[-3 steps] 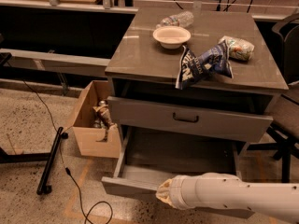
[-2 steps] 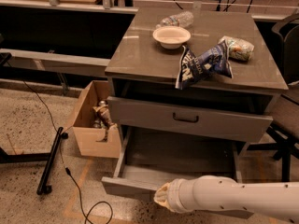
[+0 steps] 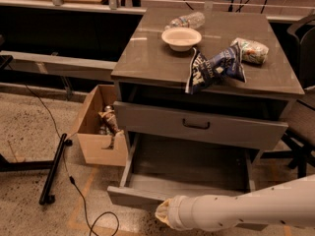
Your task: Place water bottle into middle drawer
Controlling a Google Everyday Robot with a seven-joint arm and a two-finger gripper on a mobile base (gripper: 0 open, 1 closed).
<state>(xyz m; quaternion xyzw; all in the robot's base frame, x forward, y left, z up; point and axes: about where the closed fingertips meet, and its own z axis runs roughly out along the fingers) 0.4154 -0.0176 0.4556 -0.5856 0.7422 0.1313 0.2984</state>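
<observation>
Grey steel cabinet (image 3: pixel 147 58) stands before me with what I take to be its middle drawer (image 3: pixel 192 161) pulled well out and bare inside, below the upper drawer (image 3: pixel 147 117) with the black handle. White arm (image 3: pixel 246 210) reaches in across the bottom of the view. The gripper (image 3: pixel 165 214) at its end hangs low, just in front of the open drawer's front edge; whether it is clenched or released I cannot tell. On top, the chip bag (image 3: pixel 214 69) droops over the front lip, the bowl (image 3: pixel 181 37) sits behind it, and the bottle (image 3: pixel 186 21) lies on its side just behind the bowl, near the back edge, untouched. The opening looks done, so the fetch is in hand: the next move calls for rising clear of the drawer, passing over the bowl and taking the bottle across its crinkled body. Against a second ago, the gripper sits a little lower and further left, off the drawer; everything on top lies as it did.
</observation>
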